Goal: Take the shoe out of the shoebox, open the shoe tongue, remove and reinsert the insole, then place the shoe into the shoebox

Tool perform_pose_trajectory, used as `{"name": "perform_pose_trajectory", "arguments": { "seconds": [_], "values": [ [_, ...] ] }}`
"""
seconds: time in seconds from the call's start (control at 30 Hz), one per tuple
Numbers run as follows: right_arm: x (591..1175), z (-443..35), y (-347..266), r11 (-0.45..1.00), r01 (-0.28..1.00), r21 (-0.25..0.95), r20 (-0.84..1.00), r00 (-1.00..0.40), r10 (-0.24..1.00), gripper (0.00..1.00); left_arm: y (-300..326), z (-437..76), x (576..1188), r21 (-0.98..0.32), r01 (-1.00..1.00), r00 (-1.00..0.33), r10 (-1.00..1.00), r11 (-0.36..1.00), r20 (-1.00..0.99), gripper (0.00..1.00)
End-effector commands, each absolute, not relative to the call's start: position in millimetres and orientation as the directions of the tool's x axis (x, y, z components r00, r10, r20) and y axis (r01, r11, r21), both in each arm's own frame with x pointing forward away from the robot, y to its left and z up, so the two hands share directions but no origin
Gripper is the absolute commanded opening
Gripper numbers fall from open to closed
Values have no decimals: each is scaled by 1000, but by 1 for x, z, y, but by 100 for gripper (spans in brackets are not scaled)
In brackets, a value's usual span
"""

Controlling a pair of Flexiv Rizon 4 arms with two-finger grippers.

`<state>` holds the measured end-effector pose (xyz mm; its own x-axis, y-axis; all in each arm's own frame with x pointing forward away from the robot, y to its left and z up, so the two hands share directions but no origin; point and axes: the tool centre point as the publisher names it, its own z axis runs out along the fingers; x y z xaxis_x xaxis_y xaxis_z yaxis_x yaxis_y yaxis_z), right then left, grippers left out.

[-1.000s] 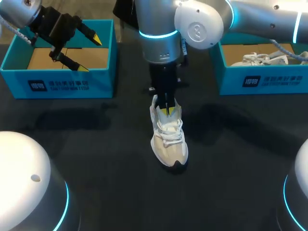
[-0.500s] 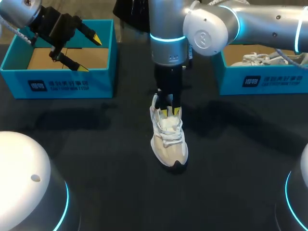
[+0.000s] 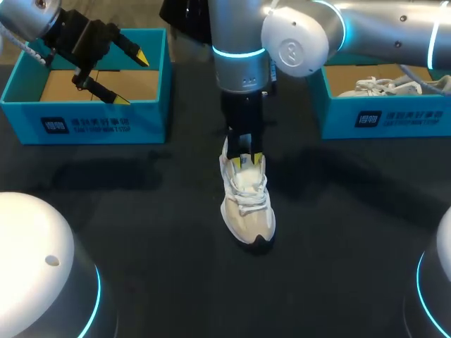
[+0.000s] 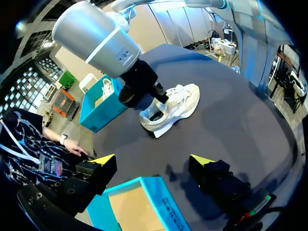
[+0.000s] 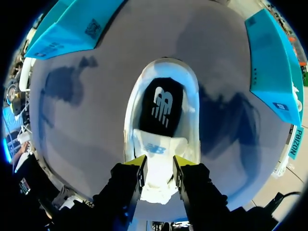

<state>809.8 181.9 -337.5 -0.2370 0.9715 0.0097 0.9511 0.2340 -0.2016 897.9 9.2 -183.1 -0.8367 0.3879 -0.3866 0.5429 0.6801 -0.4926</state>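
Containers: two teal boxes stood along the far side of the worktop. The left box showed a brown cardboard floor. The right box held a second white shoe, lying against its near wall.

Left tool: hung over the left box, fingers wide apart, nothing between them. From the left wrist, the near corner of that box sat under the tool.

Shoe: white with a dark toe, upright on its sole near the middle of the worktop, between the two boxes and well apart from both. Toe pointed toward the robot, heel toward the far side. The laces looked loose across the top.

Right tool: the right arm came down almost straight over the heel end. The yellow tips stood one on each side of the tongue, opening. Ahead of the tongue, the dark insole showed inside the shoe's mouth, lying flat.

Surface: dark and matte, with soft shadows of the arms beside the shoe.

Edges: two white arm bases with cyan rings filled the near corners. The shoe's toe lay between them, apart from both.
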Motion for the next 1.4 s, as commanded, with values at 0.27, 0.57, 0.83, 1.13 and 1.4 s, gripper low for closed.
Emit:
{"name": "perform_pose_trajectory", "arguments": {
  "seconds": [0.27,0.57,0.83,1.13,1.4],
  "values": [
    [815,-319,179,363,923,-127,5,-365,931,44,9,-182,898,-490,542,-837,390,682,-384,100],
    [845,-291,181,797,602,42,65,-798,599,100,9,-182,898,-490,542,-837,390,682,-384,100],
    [867,-280,188,950,308,51,32,-951,307,100,9,-182,898,-490,542,-837,390,682,-384,100],
    [875,-274,192,975,203,85,31,-979,201,100,9,-182,898,-490,542,-837,390,682,-384,100],
    [875,-274,192,975,203,85,31,-979,201,100,9,-182,898,-490,542,-837,390,682,-384,100]
  ]
}}
